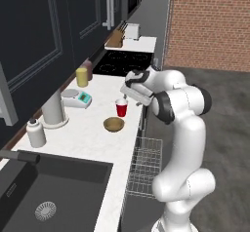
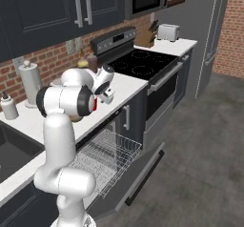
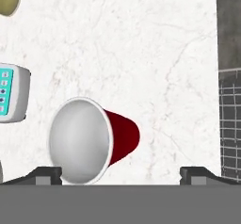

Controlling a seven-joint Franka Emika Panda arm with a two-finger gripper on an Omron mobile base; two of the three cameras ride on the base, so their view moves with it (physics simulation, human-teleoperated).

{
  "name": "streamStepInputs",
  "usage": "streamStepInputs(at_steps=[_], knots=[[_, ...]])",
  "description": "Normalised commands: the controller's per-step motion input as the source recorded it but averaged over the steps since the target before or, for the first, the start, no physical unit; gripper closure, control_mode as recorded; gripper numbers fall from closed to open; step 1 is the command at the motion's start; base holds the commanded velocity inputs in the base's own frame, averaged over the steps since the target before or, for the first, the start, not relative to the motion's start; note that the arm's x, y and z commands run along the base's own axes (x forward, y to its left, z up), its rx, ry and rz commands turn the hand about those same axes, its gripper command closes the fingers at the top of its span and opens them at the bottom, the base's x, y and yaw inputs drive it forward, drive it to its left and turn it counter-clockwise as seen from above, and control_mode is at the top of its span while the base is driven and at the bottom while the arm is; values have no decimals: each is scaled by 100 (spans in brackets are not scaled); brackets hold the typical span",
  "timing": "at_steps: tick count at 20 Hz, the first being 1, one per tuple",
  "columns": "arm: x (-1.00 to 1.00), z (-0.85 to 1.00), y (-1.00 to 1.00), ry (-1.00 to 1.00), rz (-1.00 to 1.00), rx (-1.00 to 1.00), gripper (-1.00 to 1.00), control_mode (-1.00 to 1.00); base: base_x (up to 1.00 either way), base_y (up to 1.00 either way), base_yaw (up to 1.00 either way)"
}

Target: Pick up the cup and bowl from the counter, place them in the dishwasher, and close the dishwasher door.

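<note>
- Gripper [image 3: 120, 173] hangs above the counter [image 1: 93, 133] with its jaws spread wide and nothing between them; in the hand view the two dark fingertips [image 3: 47, 173] stand well apart at the bottom edge.
- Cup [image 3: 92, 140] sits directly under the hand, between the two tips but off-centre, toward the left one in that view. It stands upright, so its long axis points up toward the hand and its mouth faces the camera.
- Judgement: the coming move is a straight descent, after a small sideways shift to centre the cup between the tips.
- The cup is small, red and tapered with a white inside, its rim wider than its base.
- In the left base view the cup [image 1: 121, 108] stands near the counter's right edge, just below the gripper [image 1: 131, 94].
- Bowl [image 1: 114, 124] lies close beside the cup on its near side, apart from it: shallow, round, tan-brown, somewhat wider than the cup.
- Dishwasher [image 2: 131, 176] stands open below the counter edge to the right, its grey wire rack [image 2: 102, 157] pulled out over the lowered dishwasher door [image 2: 143, 173].
</note>
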Motion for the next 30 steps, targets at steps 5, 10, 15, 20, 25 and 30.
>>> streamStepInputs(at_steps=[5,10,15,20,25,30], knots=[[12,-26,15,1,1,0,-100,-100,0,0,0],[21,-31,5,1,2,0,-100,-100,0,0,0],[18,-30,0,1,2,0,-100,-100,0,0,0],[15,-29,0,1,2,0,-100,-100,0,0,0],[8,-27,8,3,1,0,100,-100,0,0,0],[0,-24,1,3,1,0,100,-100,0,0,0]])
